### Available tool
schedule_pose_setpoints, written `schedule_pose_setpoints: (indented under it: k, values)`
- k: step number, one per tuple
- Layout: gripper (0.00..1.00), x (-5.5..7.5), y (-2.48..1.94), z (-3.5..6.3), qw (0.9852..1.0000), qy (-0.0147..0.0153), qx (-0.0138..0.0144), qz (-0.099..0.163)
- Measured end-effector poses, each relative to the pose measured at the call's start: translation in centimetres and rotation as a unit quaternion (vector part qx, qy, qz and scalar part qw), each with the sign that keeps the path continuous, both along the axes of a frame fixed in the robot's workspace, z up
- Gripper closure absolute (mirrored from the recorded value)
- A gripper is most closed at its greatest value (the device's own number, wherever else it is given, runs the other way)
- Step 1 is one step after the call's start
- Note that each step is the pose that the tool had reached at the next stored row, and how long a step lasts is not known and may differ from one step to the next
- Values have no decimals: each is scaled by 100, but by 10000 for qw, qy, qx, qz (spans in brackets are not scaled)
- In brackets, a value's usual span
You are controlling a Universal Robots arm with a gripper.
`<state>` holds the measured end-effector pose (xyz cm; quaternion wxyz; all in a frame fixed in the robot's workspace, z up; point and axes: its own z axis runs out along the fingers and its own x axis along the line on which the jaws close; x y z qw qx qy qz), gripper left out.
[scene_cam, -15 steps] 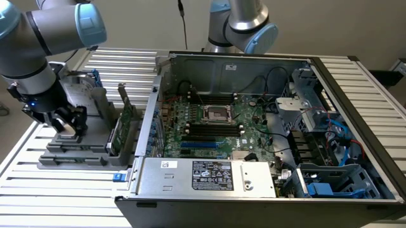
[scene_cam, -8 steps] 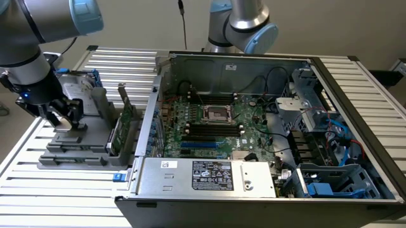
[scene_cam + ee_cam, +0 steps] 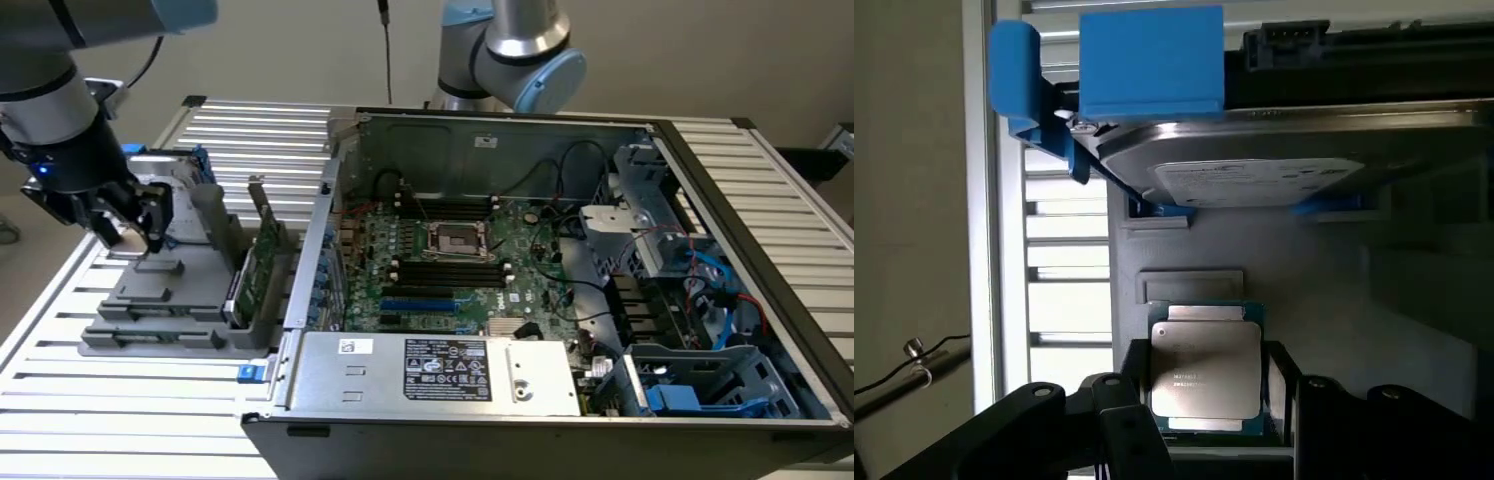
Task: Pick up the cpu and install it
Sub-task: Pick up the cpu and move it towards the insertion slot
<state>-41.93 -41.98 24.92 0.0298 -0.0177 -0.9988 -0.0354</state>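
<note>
1. The open computer case (image 3: 767, 230) lies on its side on the slatted table (image 3: 120, 410). Its motherboard faces up, and the empty CPU socket (image 3: 451, 240) sits mid-board, well apart from the work.
2. A grey parts holder (image 3: 160, 320) stands beside the case, on the exterior view's left.
3. A hard drive (image 3: 1254, 175) in a blue bracket (image 3: 1150, 60) rests in the holder, near the chip's seat.
4. The gripper (image 3: 127, 235) is raised above the holder and straddles the cpu (image 3: 1206, 365). It is clamped on the chip.
5. The cpu is held in the gripper, lifted out of its seat in the holder, with its metal lid up.
6. The cpu is close to square, so its long axis is weak. Its edges run square to the holder's walls, and one edge faces the hard drive.
7. Judged by its build, the chip is light, thin and stiff. The smooth lid looks likely to slip, and the underside contacts are probably delicate.
8. The safest hold seems to be on two opposite edges of the green substrate, with the chip kept level.
</note>
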Motion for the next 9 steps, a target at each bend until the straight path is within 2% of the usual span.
schedule_pose_setpoints:
  k: [9]
  values:
    - [45,211,0,409,10000,0,0,-13]
